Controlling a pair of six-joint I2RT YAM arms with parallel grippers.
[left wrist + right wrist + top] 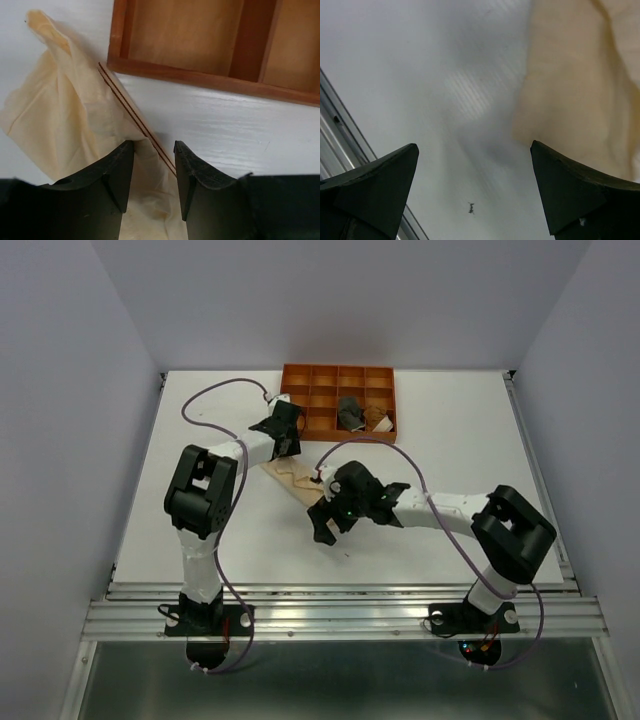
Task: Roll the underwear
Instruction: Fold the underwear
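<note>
The pale peach underwear [290, 478] [65, 115] lies on the white table just in front of the orange tray [340, 368]. My left gripper [285, 446] [154, 145] is at its far end, part open over a bunched fold of it beside the striped waistband edge. My right gripper [322, 528] [475, 147] hangs wide open over bare table at the near end, with the peach underwear [575, 80] just past its right finger. A dark grey underwear [350, 412] and a rust-brown one with cream [378, 420] sit in tray compartments.
The tray's near wall [200, 77] is close beyond my left fingers. A metal rail [340, 615] [350, 145] runs along the table's near edge, close to my right gripper. A small dark speck [471, 207] lies on the table. Purple cables loop over both arms.
</note>
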